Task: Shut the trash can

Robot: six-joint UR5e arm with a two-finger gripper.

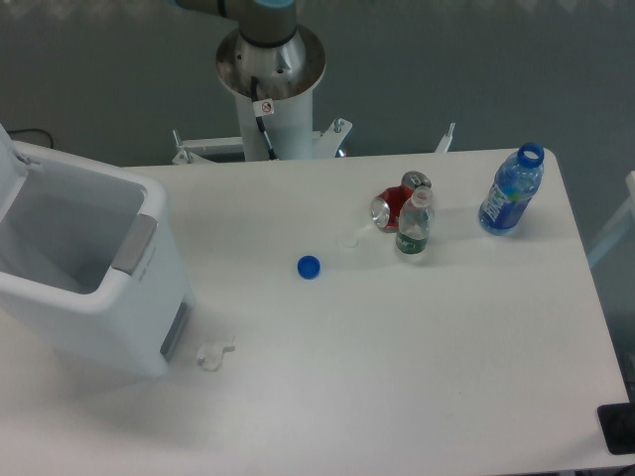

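One trash can [89, 273] stands open at the left edge of the table [417, 347], its lid raised at the far left, grey strip facing right. My gripper is out of view, so I cannot tell how its fingers stand; only my arm's base [270, 74] shows at the far side. Right of centre sit a blue cap [309, 266], a red can [394, 207], a small clear bottle [414, 226] and a blue bottle [512, 190].

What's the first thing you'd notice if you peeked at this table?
The big white boxy plastic trash can at the left edge stands out, its hinged lid up and its inside showing. Next comes the blue plastic bottle with its cap on at the far right, then a small blue bottle cap lying alone mid-table. Only the robot's grey base column shows; the gripper is out of view.
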